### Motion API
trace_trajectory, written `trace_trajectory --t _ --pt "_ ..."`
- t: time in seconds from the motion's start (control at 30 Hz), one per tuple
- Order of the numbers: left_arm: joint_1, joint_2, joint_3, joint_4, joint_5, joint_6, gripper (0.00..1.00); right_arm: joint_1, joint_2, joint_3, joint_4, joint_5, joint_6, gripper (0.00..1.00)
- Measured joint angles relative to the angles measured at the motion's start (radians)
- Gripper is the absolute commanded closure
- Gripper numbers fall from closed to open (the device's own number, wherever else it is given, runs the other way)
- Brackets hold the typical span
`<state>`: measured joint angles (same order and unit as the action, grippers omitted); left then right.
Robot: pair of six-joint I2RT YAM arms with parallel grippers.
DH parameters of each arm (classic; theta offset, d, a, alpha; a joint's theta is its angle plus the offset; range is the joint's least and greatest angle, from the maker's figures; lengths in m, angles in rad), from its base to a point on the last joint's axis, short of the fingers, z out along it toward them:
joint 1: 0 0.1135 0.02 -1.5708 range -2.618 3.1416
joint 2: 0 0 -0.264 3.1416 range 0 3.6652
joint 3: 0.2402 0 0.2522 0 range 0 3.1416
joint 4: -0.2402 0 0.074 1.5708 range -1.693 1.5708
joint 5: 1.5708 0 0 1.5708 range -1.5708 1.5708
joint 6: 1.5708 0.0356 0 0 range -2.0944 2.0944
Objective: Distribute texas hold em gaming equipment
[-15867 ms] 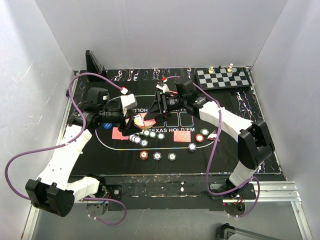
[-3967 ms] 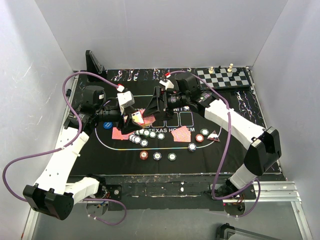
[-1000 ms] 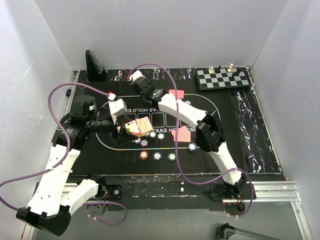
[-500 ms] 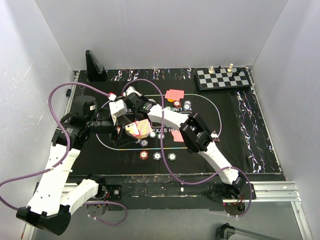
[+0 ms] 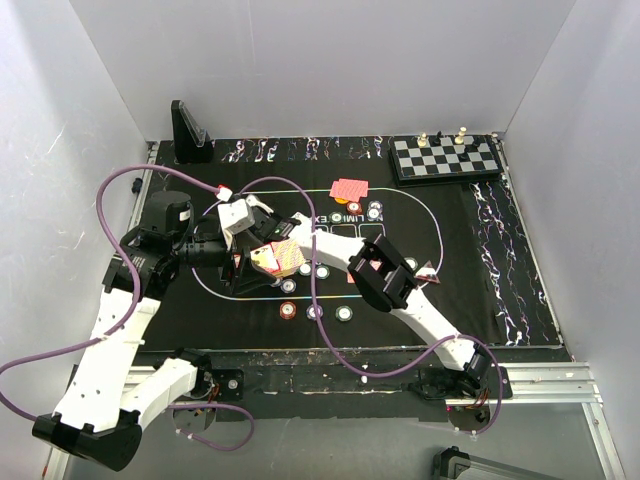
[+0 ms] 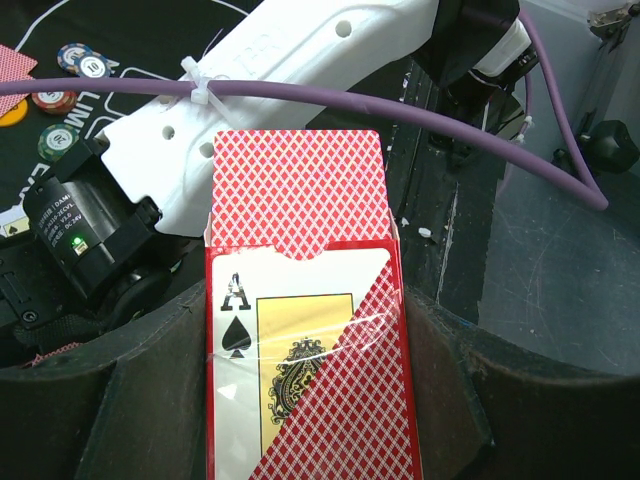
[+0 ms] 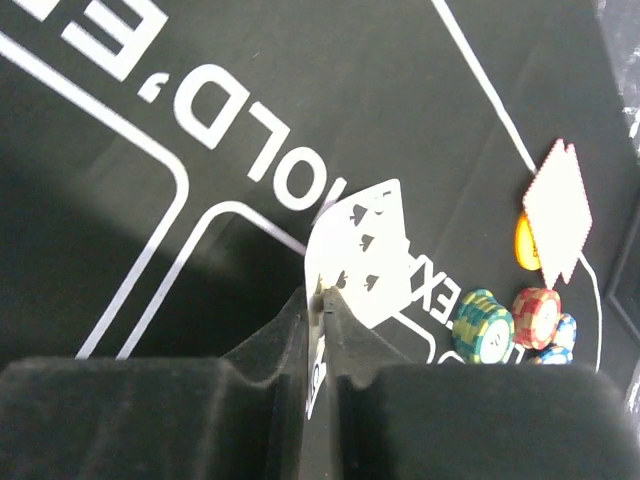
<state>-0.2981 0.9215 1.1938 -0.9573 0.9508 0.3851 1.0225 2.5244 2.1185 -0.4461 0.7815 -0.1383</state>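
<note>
Evidently midway: the left jaws pinch the deck box (image 6: 300, 330) over the bench's (image 5: 497, 230) left half. The right jaws clamp one card (image 7: 365, 255). Dealt cards (image 5: 349, 188) lie toward the far edge and chips (image 5: 343, 313) toward the near edge; more dealing seems to remain.

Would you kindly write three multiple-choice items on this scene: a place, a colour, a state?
1. Where is the chessboard? A far right corner; B near left corner; C centre.
2. The card backs showing in the card box are: A green; B red; C blue.
3. The right pincer is: A open; B shut, empty; C shut on a playing card.
Answers: 1 A, top right in the overhead view. 2 B, a red lattice shows. 3 C, the card is clamped in it.
</note>
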Motion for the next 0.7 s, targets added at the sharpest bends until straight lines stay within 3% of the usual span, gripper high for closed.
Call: trace_trajectory --t 0.17,0.43,0.7 --pt "0.0 -0.003 0.0 0.0 0.0 0.0 1.0 -0.001 0.003 0.012 -0.031 -0.03 0.05 0.49" --pt "0.0 -0.003 0.0 0.002 0.0 -0.001 1.0 -0.014 -0.016 0.013 -0.048 -0.068 0.126 0.43" --pt "0.0 -0.004 0.0 0.016 0.0 -0.004 1.0 -0.014 -0.039 0.004 -0.045 -0.211 0.182 0.42"
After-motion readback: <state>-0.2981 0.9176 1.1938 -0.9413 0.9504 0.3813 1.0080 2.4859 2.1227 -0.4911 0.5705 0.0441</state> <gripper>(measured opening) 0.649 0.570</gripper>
